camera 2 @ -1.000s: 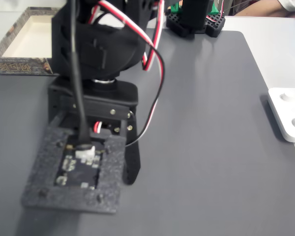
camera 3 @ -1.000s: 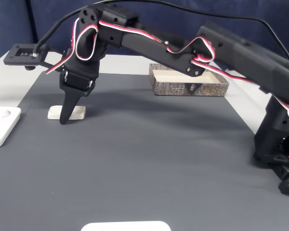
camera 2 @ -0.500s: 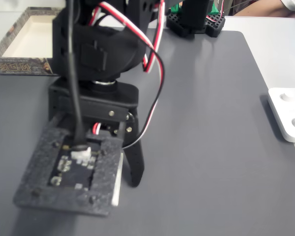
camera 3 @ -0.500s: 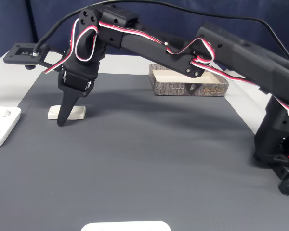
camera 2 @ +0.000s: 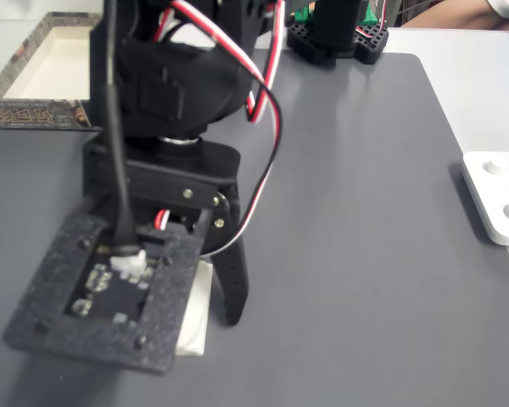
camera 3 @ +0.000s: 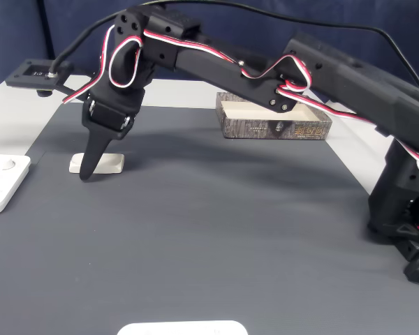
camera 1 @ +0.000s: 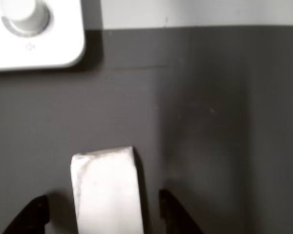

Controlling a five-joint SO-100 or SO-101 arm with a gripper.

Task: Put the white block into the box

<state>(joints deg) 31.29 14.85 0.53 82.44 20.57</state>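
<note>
Gripper (camera 1: 100,214) open, straddling white block (camera 1: 107,190), no grip | block on mat, ungrasped | box (camera 3: 274,120) well apart; grasp, carry, drop left

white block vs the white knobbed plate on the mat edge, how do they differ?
The white block is a plain, narrow, elongated bar; the white plate is broader, with rounded corners and round knobs on top. The block lies on the dark mat between the open fingertips of the gripper; the plate sits apart at the mat's edge, partly off it, with nothing near it. Both are white and lie flat.
</note>
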